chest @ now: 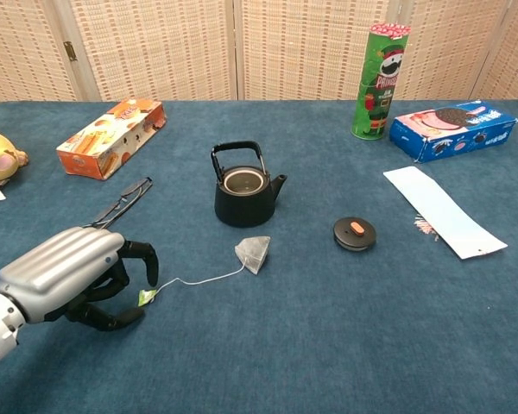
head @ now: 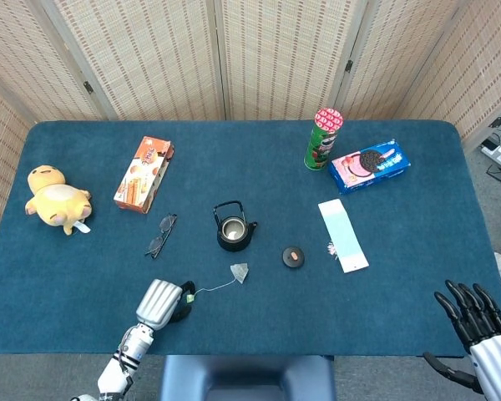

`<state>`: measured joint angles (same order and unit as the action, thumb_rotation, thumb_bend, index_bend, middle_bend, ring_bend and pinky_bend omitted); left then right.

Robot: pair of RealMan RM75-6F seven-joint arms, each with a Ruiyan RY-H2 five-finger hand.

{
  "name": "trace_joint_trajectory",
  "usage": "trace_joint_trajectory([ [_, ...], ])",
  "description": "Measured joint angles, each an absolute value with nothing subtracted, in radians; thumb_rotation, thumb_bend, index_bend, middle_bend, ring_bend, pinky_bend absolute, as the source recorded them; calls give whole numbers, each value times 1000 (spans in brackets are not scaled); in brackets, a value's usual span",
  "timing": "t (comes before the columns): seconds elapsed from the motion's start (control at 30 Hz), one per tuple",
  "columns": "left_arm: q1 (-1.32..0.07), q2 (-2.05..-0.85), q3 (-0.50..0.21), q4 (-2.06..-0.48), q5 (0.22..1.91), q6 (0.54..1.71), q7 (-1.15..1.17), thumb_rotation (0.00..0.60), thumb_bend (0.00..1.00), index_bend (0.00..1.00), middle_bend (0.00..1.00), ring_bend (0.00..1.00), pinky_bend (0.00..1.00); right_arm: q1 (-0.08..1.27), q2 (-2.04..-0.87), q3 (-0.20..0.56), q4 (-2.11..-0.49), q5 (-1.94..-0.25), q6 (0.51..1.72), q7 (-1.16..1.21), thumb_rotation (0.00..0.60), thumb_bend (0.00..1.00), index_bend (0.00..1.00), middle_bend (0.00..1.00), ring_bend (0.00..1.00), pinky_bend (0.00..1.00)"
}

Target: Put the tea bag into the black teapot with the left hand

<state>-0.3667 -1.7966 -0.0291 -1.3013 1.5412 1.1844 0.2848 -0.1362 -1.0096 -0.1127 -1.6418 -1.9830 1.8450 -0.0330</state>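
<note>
Presently, blue cloth-covered table (chest: 345, 345) | lidless black iron teapot (chest: 242, 195) awaits filling | silver left hand (chest: 69, 276), fingers apart and empty, curls at the green tag (chest: 146, 297) | grey pyramid tea bag (chest: 255, 254) lies just before the pot | right hand (head: 476, 322) idle, spread.

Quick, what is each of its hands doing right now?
Left hand: open, fingers curled around the tea bag's tag, not gripping it yet.
Right hand: open, fingers spread, holding nothing.

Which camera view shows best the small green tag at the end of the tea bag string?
The chest view: the green tag lies plain on the cloth just before the left hand. In the head view that hand nearly covers it; only a speck shows.
</note>
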Motion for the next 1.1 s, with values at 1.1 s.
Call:
trace_joint_trajectory([
  [1.1, -400, -1861, -12, -1157, 1543, 1212, 175, 600, 432, 623, 1000, 1000, 1000, -160, -1015, -114, -1615, -2021, 1883, -24, 488, 206, 0, 0, 0, 0],
])
